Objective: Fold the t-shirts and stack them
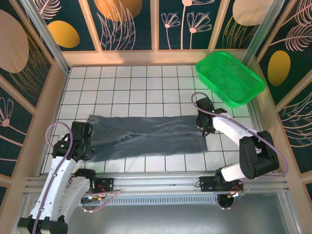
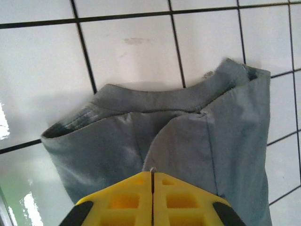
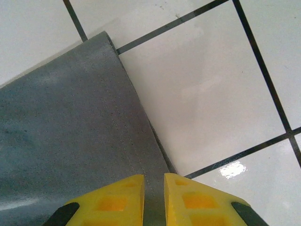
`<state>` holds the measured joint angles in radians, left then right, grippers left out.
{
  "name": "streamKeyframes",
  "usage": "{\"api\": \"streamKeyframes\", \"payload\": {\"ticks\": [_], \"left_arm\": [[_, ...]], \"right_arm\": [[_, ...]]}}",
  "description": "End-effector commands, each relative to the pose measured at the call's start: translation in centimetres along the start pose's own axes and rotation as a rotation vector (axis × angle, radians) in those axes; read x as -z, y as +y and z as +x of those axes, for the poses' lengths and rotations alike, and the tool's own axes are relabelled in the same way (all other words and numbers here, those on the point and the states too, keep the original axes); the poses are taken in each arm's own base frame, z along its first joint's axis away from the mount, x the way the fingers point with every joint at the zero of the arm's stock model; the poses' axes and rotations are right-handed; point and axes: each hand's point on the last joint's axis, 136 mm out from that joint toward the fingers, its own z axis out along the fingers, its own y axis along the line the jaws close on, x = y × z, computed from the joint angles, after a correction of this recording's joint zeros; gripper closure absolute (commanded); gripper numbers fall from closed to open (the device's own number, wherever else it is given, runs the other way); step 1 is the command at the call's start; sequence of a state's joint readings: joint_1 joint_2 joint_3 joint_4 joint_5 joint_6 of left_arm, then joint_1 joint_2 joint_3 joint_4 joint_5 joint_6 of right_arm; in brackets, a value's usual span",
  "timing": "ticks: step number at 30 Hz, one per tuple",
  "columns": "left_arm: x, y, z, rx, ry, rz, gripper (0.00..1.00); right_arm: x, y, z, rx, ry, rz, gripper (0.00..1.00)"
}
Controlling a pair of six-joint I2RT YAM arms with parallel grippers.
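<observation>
T-shirt (image 1: 146,136) cloth sits clamped in the left tool only. The left tool (image 2: 152,174) has its yellow fingers (image 2: 127,197) pressed flat together with only a thin seam between them. Grey cloth runs under their tips, so this tool is pinching the t-shirt at its left end. Just ahead of it, in the left wrist view, the cloth is doubled over. A banded edge curves across the far side, and a fold line runs down from it toward the fingertips. White bench (image 2: 131,52) tiles with dark grout lines lie beyond.

The right tool (image 3: 154,179) shows a narrow gap between its yellow fingers (image 3: 117,200), and that gap is filled with grey cloth. It is open over the t-shirt at the right edge. From there the cloth spreads smooth and flat to the left. Its straight edge slants away across the tiles to a corner beside a grout line.

From above, the left tool (image 1: 82,141) and right tool (image 1: 204,122) stand at opposite ends of the t-shirt. It lies as a long folded band across the near half of the bench, slightly wrinkled along its length. A green mesh basket (image 1: 230,78) sits in the far right corner, apart from the t-shirt.
</observation>
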<state>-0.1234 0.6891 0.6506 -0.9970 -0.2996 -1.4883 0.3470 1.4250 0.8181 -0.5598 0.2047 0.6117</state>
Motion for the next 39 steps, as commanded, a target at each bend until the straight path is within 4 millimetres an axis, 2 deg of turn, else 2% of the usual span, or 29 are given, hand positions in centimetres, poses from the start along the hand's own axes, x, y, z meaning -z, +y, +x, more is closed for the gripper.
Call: {"api": "streamKeyframes", "payload": {"ticks": [1,4,8,13,20,23,25,26,27,28,30,31,35,39], "left_arm": [[0.2,-2.0,0.2,-0.035,0.023,0.068,1.00],[0.3,-3.0,0.4,-0.056,0.037,0.094,1.00],[0.3,-3.2,1.0,-0.063,0.071,0.096,1.00],[0.9,-1.9,1.8,-0.087,0.126,0.028,1.00],[1.8,-0.9,2.1,-0.223,0.170,-0.040,1.00],[1.1,-0.1,2.7,-0.293,0.197,-0.075,1.00],[-0.1,0.2,4.1,-0.343,0.258,-0.071,1.00],[-0.6,0.0,4.8,-0.363,0.291,-0.060,0.99],[-1.2,0.0,5.6,-0.381,0.328,-0.055,0.88],[-1.4,-0.3,6.1,-0.390,0.353,-0.051,0.73],[-1.3,-1.5,6.0,-0.389,0.348,-0.033,0.47],[-1.0,-2.6,5.4,-0.386,0.319,-0.014,0.41],[0.1,-7.5,3.4,-0.374,0.225,0.075,0.39],[-1.9,-11.8,1.5,-0.340,0.194,0.098,0.40]], "right_arm": [[0.9,0.1,-0.7,-0.017,-0.024,0.004,0.78],[0.7,0.9,-1.0,-0.017,-0.022,-0.021,0.77],[0.1,2.5,-1.3,-0.008,-0.003,-0.075,0.77],[-0.9,3.3,-2.2,0.000,0.006,-0.062,0.78],[-1.8,4.1,-3.1,-0.001,0.006,-0.055,0.78],[-2.1,4.1,-3.0,-0.003,0.012,-0.049,0.78],[-2.4,4.2,-2.9,-0.008,0.022,-0.055,0.78],[-2.6,4.3,-2.7,-0.008,0.028,-0.059,0.78],[-2.7,4.3,-2.6,-0.011,0.036,-0.063,0.78],[-3.0,4.4,-2.5,-0.019,0.046,-0.067,0.78],[-3.3,4.6,-2.5,-0.027,0.056,-0.075,0.78],[-3.4,4.6,-2.6,-0.031,0.057,-0.075,0.78],[-4.0,4.8,-2.6,-0.039,0.068,-0.073,0.78],[-5.5,4.3,-2.3,-0.055,0.105,-0.047,0.78]]}}
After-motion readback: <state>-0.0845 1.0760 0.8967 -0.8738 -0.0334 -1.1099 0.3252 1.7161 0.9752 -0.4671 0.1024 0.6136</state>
